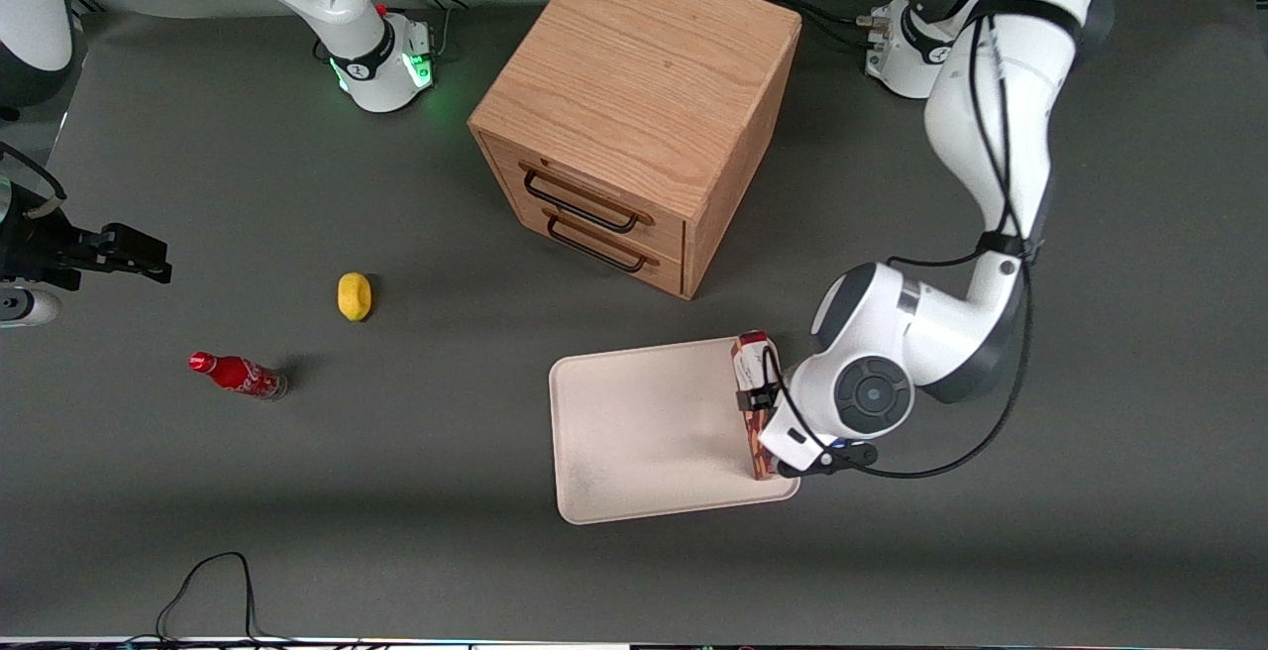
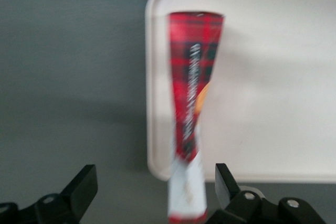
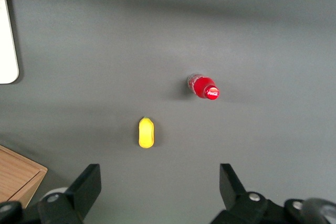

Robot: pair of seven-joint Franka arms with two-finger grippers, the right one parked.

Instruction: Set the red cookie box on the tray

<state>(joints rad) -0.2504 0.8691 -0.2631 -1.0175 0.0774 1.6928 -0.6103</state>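
The red cookie box [image 1: 755, 402] lay on its narrow side along the edge of the tray [image 1: 644, 432] that faced the working arm, its long axis running with that edge, one end nearer the front camera and the other toward the wooden drawer cabinet [image 1: 634, 115]. In the wrist view the box [image 2: 191, 103] ran straight out from between the fingers [image 2: 84, 187], its white lettered end nearest them and reaching just past the tray's rim [image 2: 152, 77].

The gripper [image 1: 765, 400] hung over the box's white lettered end. Its fingers stood spread wide, both well above the box and clear of it, gripping nothing; the box seemed to rest on the tray by its own weight.

My judgement is that the placing was all but done. The coming move turned on that long axis: the box stood on a thin face well below the fingers, so a straight lift away, with no sideways drift, would be least likely to tip it.
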